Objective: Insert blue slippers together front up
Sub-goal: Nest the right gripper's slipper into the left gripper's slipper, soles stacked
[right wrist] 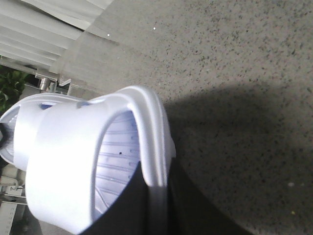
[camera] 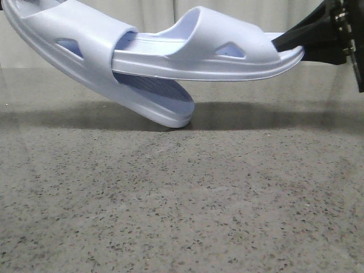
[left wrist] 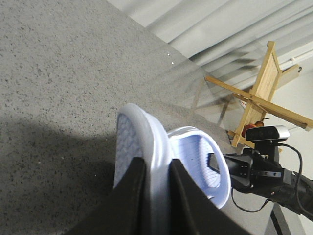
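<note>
Two pale lavender-blue slippers hang over the speckled grey table (camera: 182, 199). The left slipper (camera: 85, 40) tilts steeply, its heel touching the table. The right slipper (camera: 205, 40) lies about level, and its heel end is pushed in under the left slipper's strap. My right gripper (camera: 284, 42) is shut on the right slipper's toe; the right wrist view shows it (right wrist: 155, 169) pinching the sole edge (right wrist: 151, 122). My left gripper (left wrist: 157, 164) is shut on the left slipper's sole (left wrist: 142, 132); it is out of the front view. The right slipper (left wrist: 195, 156) shows behind it.
A wooden frame (left wrist: 264, 93) stands beyond the table's far side. Pale curtains (left wrist: 195, 24) hang behind. The slippers cast a dark shadow (camera: 85, 116) on the table.
</note>
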{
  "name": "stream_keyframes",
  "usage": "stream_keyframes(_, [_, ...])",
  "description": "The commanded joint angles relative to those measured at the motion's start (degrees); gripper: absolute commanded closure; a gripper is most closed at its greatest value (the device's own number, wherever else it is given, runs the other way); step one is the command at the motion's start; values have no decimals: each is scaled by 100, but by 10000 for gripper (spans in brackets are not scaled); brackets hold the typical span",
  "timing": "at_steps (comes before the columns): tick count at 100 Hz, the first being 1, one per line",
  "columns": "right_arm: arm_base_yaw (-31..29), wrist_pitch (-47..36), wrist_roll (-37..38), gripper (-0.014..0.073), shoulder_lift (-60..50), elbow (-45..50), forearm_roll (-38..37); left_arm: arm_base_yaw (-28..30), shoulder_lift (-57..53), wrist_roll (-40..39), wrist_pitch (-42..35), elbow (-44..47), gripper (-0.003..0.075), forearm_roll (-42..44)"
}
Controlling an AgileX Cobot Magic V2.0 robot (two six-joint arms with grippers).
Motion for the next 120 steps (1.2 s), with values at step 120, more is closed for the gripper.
stream_keyframes(120, [-908, 2210, -15, 399, 249, -1412, -489, -93, 21, 414, -165, -44, 705, -119])
